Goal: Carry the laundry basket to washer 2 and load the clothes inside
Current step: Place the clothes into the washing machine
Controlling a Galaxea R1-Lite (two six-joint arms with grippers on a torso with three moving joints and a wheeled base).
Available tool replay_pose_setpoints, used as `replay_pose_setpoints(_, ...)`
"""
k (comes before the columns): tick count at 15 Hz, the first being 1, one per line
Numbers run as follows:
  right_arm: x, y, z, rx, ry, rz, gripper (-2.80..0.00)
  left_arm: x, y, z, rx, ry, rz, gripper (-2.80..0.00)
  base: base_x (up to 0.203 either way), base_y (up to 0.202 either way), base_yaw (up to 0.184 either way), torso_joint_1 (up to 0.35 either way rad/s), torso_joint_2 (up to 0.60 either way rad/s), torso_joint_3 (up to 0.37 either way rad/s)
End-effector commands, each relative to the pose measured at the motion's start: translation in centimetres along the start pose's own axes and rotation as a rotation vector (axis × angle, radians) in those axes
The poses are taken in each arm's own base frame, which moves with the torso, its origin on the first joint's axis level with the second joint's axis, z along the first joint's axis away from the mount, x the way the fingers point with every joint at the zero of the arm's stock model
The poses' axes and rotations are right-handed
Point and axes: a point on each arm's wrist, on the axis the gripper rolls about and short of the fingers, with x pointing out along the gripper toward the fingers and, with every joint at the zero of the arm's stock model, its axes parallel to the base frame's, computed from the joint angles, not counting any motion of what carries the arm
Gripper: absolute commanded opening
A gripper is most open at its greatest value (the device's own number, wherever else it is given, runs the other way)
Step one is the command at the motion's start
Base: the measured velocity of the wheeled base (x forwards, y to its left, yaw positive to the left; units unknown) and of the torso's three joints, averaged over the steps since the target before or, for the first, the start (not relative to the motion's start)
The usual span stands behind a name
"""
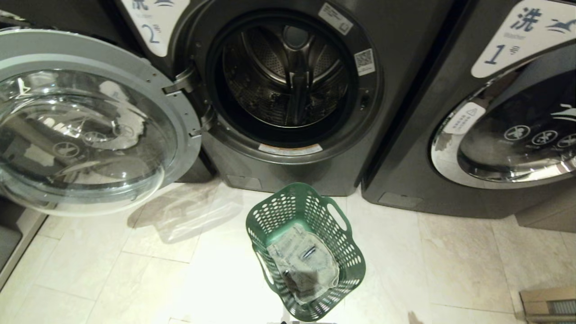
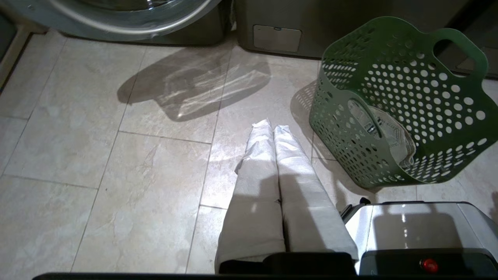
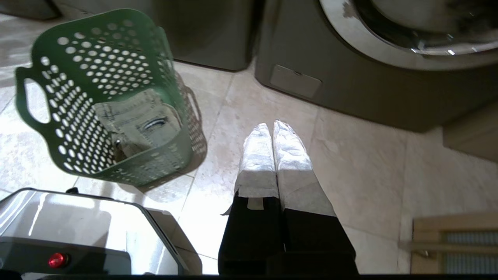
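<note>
Down low, the left gripper (image 2: 271,126) hangs over the pale tiled floor (image 2: 116,163) with its two white-wrapped fingers pressed together and holding nothing; the right gripper (image 3: 272,128) hangs the same way, fingers closed and empty, above the tiles in front of the neighbouring machine. Between the two sits the small dark green perforated plastic laundry basket (image 1: 346,252), upright on the floor, apart from both grippers and just ahead of the robot's grey base (image 2: 412,225). Inside it, on the basket floor, lies the folded pale blue-grey denim garment (image 1: 303,265), seams and a pocket showing. Just beyond the basket stands the dark grey front-load washer with the white "2" label (image 1: 351,148); its round chrome-rimmed glass door (image 1: 85,126) is swung fully open to the robot's left, and the perforated steel drum (image 1: 285,72) is exposed. To the right stands a second dark grey washer labelled "1" (image 1: 405,180), its glass door closed. A brown slatted object (image 1: 549,306) lies at the floor's right edge.
</note>
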Motion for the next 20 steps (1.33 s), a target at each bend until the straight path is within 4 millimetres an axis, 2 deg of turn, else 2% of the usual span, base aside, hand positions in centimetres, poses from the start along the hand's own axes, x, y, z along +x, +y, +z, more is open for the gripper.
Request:
replay_pose_setpoints(1, 0.01, 0.0, 0.0, -0.001, 0.001, 0.001, -2.8, 0.01, 0.0, 0.01, 0.0, 0.001, 0.0, -2.8, -0.004, -0.002, 0.176, 0.002, 0.0, 0.0)
replay_pose_setpoints(11, 0.01, 0.01, -0.01, 0.005, 0.002, 0.001, -2.8, 0.01, 0.0, 0.01, -0.008, 0.001, -0.001, -2.8, 0.001, -0.007, 0.169, 0.004, 0.0, 0.001)
replay_pose_setpoints(20, 0.01, 0.0, -0.01, 0.005, 0.002, 0.001, -2.8, 0.01, 0.0, 0.01, -0.004, 0.001, -0.001, -2.8, 0.0, 0.0, 0.009, 0.0, 0.0, 0.0)
